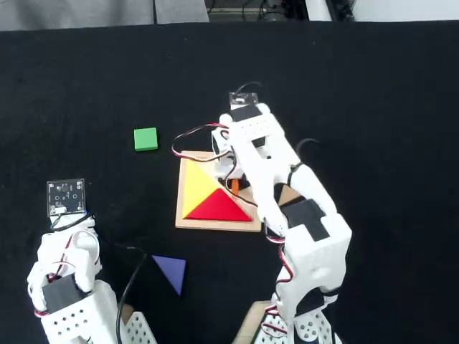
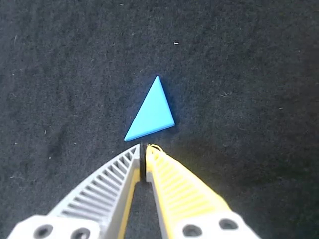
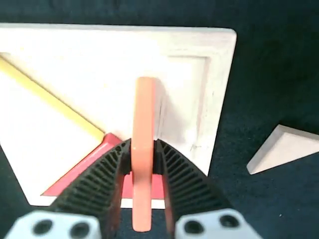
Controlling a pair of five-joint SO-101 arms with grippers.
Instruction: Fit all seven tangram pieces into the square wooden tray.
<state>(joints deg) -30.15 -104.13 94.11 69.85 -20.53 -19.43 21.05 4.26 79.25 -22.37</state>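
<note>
While the orange piece is held on edge over the bare corner of the wooden tray, clamped in the right gripper, it could be left wedged upright against the red triangle if released tilted. The left gripper is seen closed, empty, beside the blue triangle.

Square wooden tray is lying flat mid-table. Yellow triangle and red triangle are sitting flush inside it, meeting along one edge. Orange piece is standing on edge over the tray's bare corner, with the right gripper pinching it. Green square is lying left of the tray, well apart. Dark-blue triangle is lying toward the table's near edge. Light-blue triangle is lying flat on the table. Pale triangle is lying near the tray's corner.
</note>
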